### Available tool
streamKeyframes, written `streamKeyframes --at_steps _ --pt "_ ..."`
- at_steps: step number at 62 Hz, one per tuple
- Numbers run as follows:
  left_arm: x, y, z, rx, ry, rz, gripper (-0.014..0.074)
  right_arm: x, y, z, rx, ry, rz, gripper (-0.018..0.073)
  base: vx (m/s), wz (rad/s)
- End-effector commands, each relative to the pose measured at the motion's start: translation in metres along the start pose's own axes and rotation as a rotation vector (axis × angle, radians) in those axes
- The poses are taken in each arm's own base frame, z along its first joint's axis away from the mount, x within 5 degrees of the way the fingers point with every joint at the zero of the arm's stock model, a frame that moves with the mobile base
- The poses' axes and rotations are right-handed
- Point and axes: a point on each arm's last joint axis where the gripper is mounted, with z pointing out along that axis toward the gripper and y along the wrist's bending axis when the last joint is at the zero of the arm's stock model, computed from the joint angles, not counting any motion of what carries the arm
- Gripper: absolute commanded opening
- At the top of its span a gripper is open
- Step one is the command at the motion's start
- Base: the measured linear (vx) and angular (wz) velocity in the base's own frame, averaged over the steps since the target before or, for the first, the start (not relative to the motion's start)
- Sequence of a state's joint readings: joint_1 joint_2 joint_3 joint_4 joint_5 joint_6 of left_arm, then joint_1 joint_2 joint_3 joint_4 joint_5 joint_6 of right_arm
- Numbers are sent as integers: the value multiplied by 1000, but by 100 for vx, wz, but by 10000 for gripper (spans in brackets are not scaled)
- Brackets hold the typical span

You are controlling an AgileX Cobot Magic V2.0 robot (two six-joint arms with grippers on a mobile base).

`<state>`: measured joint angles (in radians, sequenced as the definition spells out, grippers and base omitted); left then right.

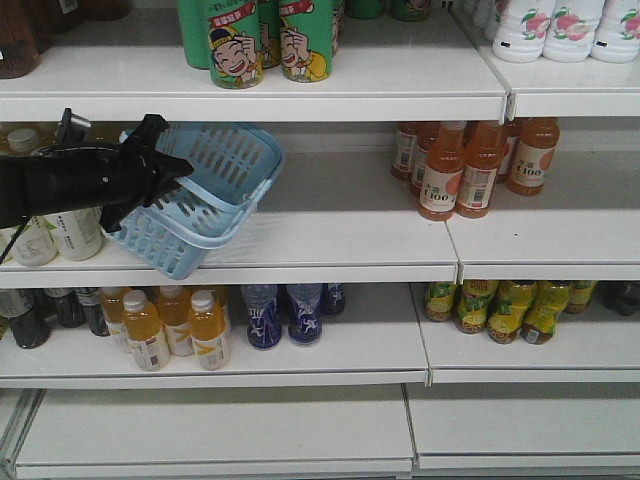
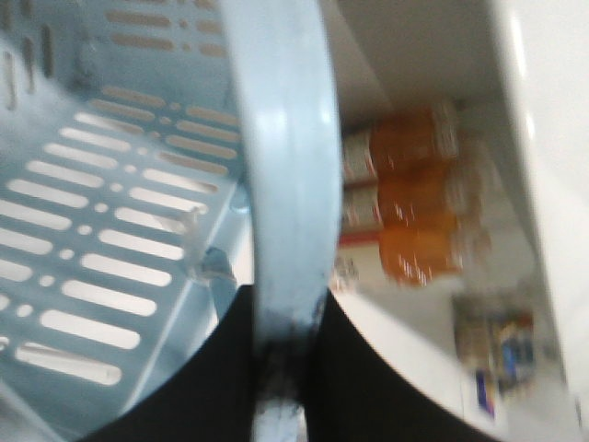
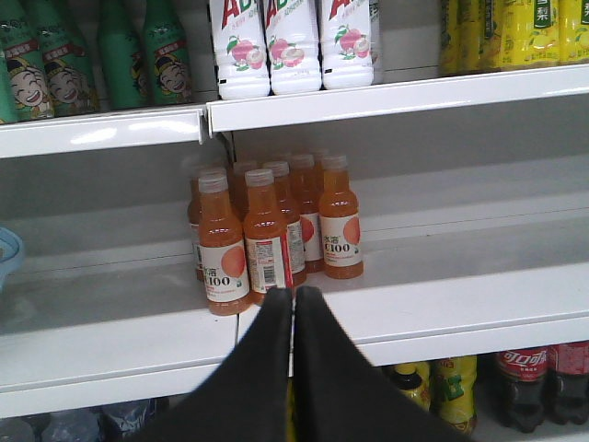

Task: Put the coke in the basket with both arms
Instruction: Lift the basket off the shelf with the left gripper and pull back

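Observation:
My left gripper (image 1: pixel 160 172) is shut on the handle of a light blue slotted basket (image 1: pixel 215 195) and holds it tilted in front of the middle shelf. In the left wrist view the handle (image 2: pixel 285 184) runs between the black fingers of the left gripper (image 2: pixel 281 368), with the basket wall (image 2: pixel 92 230) to the left. My right gripper (image 3: pixel 294 293) is shut and empty, in front of the shelf edge below orange bottles. Dark coke bottles with red labels (image 3: pixel 534 382) stand on the lower shelf to its right. The right gripper is out of the front view.
Orange C100 bottles (image 1: pixel 470 165) stand on the middle shelf (image 1: pixel 330 245); they also show in the right wrist view (image 3: pixel 267 230). Green bottles (image 1: pixel 265 40) and white bottles (image 1: pixel 565 25) are on the top shelf. Yellow juice (image 1: pixel 170 325), blue bottles (image 1: pixel 285 312) and yellow-green bottles (image 1: pixel 500 308) sit lower.

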<state>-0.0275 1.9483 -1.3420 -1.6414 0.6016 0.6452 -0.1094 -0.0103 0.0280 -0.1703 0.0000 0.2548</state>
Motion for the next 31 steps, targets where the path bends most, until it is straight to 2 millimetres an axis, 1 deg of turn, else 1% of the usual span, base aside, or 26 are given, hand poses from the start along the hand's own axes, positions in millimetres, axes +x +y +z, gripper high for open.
streamKeyframes --at_steps 1,7,12,16,21,28,31 --pt "13 -36 -16 150 140 89 -8 -5 1 -1 -11 -75 -9 -8 0 0" --pt "33 -36 -21 172 251 104 -8 -5 1 -1 -11 -75 -9 -8 0 0" --pt "57 -35 -26 173 334 136 -8 -5 1 -1 -11 -75 -9 -8 0 0" --pt "80 -33 -34 169 387 172 -8 -5 1 -1 -11 -75 -9 -8 0 0" --pt "112 -32 -46 177 444 217 -8 -5 1 -1 -11 -75 -9 -8 0 0" --pt "154 -35 -72 233 502 275 -8 -5 1 -1 -11 -75 -9 -8 0 0" --pt "168 -37 -84 258 518 293 -8 -5 1 -1 -11 -75 -9 -8 0 0"
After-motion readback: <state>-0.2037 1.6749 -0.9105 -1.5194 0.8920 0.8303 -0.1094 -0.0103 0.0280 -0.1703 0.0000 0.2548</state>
